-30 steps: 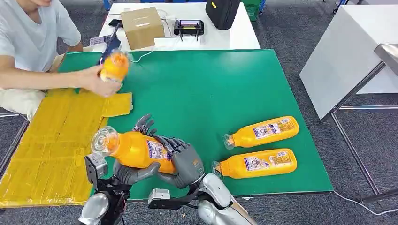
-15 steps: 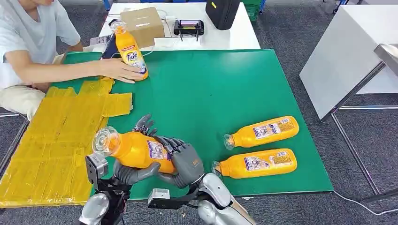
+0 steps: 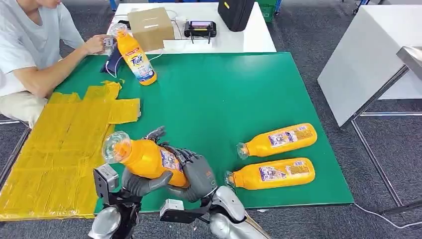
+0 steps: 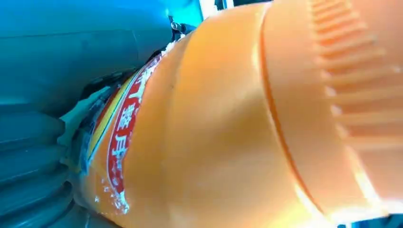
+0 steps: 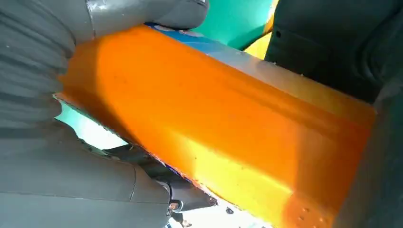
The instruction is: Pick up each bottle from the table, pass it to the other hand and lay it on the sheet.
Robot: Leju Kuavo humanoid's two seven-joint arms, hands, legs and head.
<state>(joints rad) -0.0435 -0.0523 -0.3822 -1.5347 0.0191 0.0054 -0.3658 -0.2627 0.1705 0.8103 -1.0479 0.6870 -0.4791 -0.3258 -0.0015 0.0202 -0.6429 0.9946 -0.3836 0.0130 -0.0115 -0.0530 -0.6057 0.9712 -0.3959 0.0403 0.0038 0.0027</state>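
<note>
Upright bottle [image 3: 135, 59] by person's hand [image 3: 97, 44]; cardboard box [image 3: 151, 27] behind.

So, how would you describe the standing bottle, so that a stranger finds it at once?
Start at the green table top and go to its far left corner, near the seated person. There stands the orange plastic detergent bottle with a clear cap. It alone is upright; the two orange bottles on the right lie flat.

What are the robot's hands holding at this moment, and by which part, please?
Both hands hold one orange bottle by its body: the right hand wraps the base end, the left hand grips beneath the middle; the capped neck is free.
</note>
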